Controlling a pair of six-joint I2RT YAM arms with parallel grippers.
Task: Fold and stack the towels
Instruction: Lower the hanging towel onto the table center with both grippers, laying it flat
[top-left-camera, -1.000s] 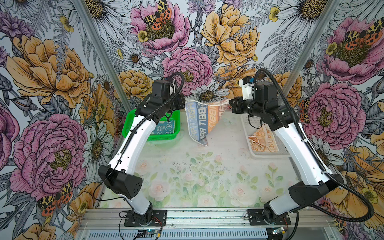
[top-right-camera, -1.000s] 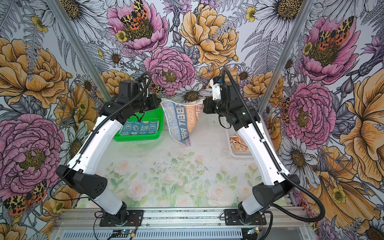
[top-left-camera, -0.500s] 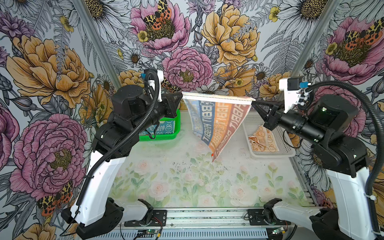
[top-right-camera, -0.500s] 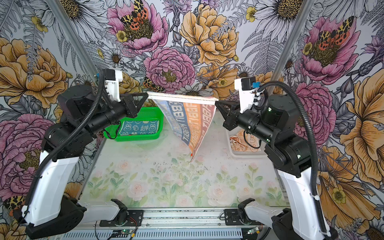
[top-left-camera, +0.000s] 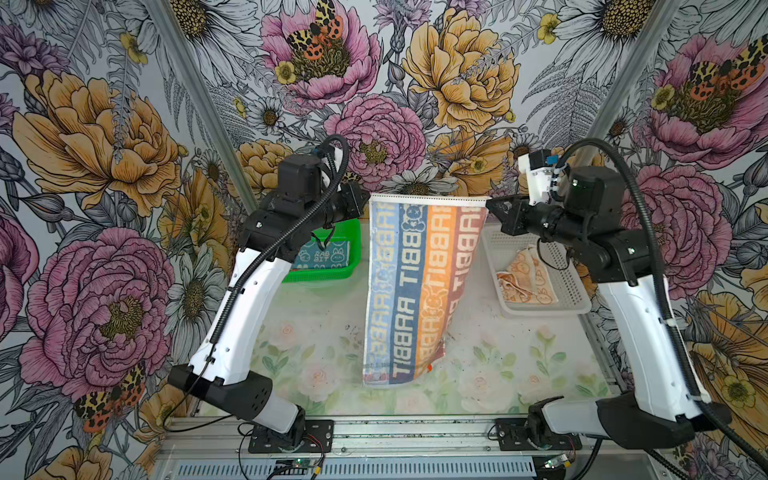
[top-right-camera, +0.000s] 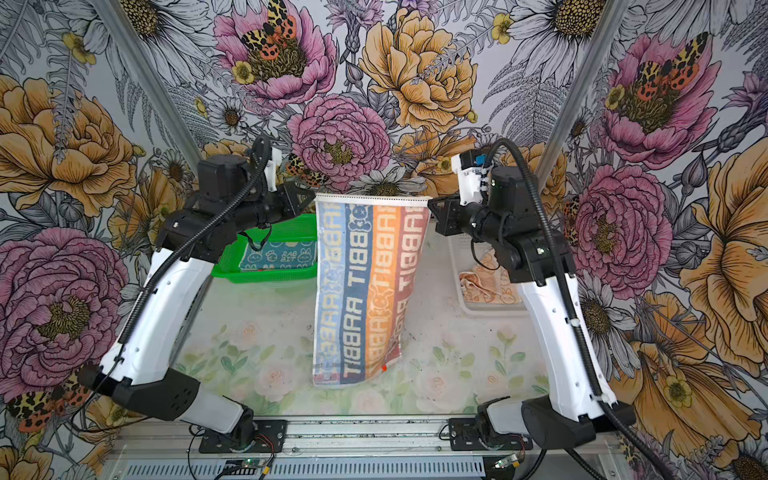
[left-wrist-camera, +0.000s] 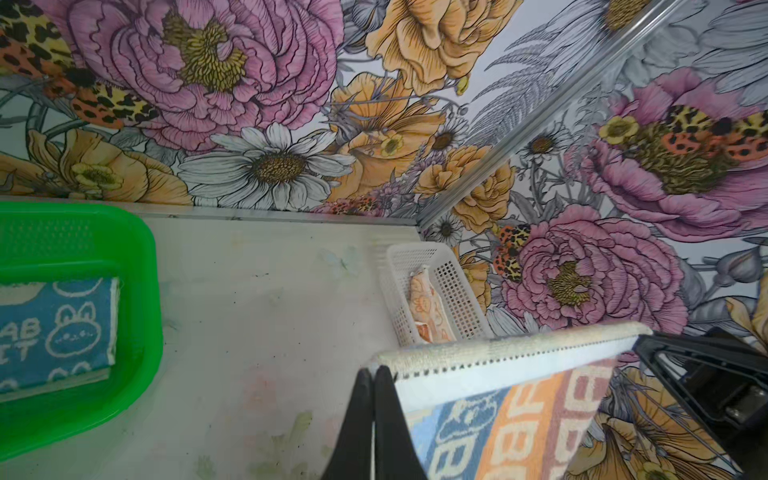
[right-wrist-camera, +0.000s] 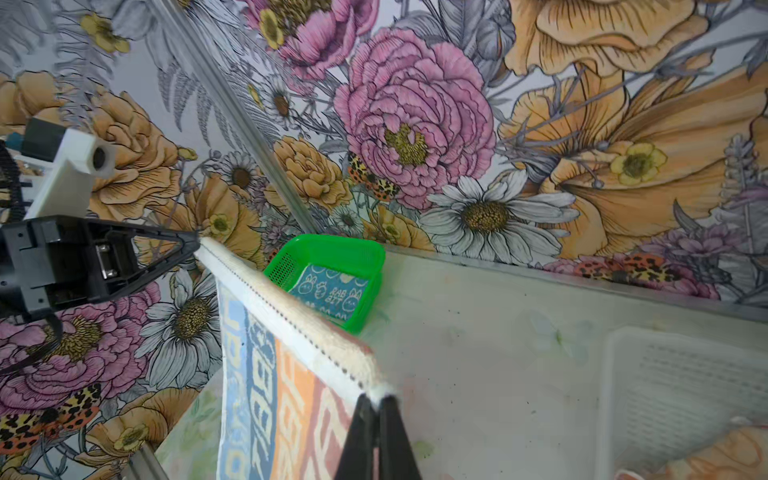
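While the striped towel (top-left-camera: 411, 291) hangs spread over the bench's (top-left-camera: 311, 332) middle, I can't tell if its hem touches down. My left gripper (top-left-camera: 363, 204) and right gripper (top-left-camera: 490, 203) each pinch a top corner. Farther back, the blue towel (top-left-camera: 326, 257) lies folded in the green basket (top-left-camera: 316, 276) at the back left corner. The orange towel (top-left-camera: 525, 278) lies crumpled in the white basket (top-left-camera: 540, 309) by the right edge.

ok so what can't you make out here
Blue towel: left arm covers part in both top views; picture edge cuts it in the left wrist view.
Orange towel: right arm hides part in both top views.
Striped towel: whether its bottom touches the table is unclear.
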